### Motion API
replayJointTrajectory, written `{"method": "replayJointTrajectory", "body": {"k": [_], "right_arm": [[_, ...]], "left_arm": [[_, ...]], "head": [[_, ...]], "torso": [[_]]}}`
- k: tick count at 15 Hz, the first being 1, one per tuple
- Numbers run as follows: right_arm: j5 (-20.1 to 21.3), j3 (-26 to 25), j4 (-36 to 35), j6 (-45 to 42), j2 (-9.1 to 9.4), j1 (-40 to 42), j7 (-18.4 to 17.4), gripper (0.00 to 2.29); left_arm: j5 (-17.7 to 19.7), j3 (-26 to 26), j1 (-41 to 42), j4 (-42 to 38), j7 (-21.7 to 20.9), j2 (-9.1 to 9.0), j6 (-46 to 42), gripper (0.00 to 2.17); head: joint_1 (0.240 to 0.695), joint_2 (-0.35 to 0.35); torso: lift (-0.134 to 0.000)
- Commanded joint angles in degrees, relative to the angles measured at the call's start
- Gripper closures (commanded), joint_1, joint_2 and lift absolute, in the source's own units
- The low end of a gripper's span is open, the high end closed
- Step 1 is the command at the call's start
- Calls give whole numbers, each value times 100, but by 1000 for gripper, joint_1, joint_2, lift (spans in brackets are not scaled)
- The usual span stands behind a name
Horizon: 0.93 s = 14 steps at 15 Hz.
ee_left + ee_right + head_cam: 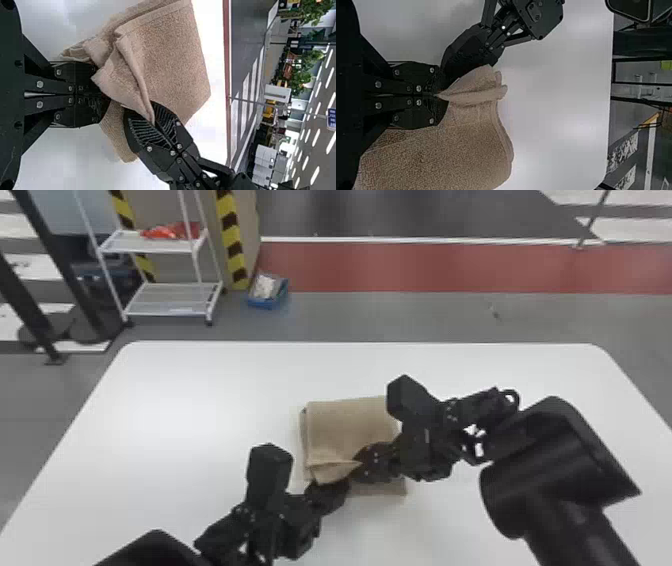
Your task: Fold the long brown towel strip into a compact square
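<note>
The brown towel [345, 425] lies folded in layers near the middle of the table, its near-left corner lifted and bent over. At that near edge are my left gripper [344, 486] and, just right of it, my right gripper [356, 471]. In the left wrist view the left gripper [104, 95] has its fingers together against the towel [170, 59]; whether cloth is between them is hidden. In the right wrist view the right gripper [440, 95] is shut on a pinched fold of the towel [455, 146].
The white table [175, 415] extends around the towel on all sides. Beyond its far edge stand a white wire rack [170, 297] and a blue bin [268, 292] on the floor. The two grippers are very close together over the towel's near part.
</note>
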Motion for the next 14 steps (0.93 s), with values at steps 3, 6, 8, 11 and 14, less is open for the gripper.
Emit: {"method": "replayJointTrajectory", "body": {"k": [3,6,8,11,14], "right_arm": [[-5,-79,147,-196,0,74,19,1177],[-84,-184,191,-336,9,144,19,863],[-101,-228,279,-442,44,135,19,863],[-119,-281,340,-477,97,135,19,863],[-224,-545,208,-459,106,232,19,859]], "left_arm": [[-34,-11,-6,3,-2,-43,5,1200],[-34,-11,30,-15,-2,-34,5,1200],[-34,-2,100,-68,-2,-8,5,1197],[-61,51,205,-226,-2,1,5,1197],[-70,86,267,-340,-2,19,75,1197]], "head": [[695,-7],[695,-13],[695,-14],[695,-14],[695,-11]], "torso": [[-124],[-124],[-124],[-124],[-124]]}}
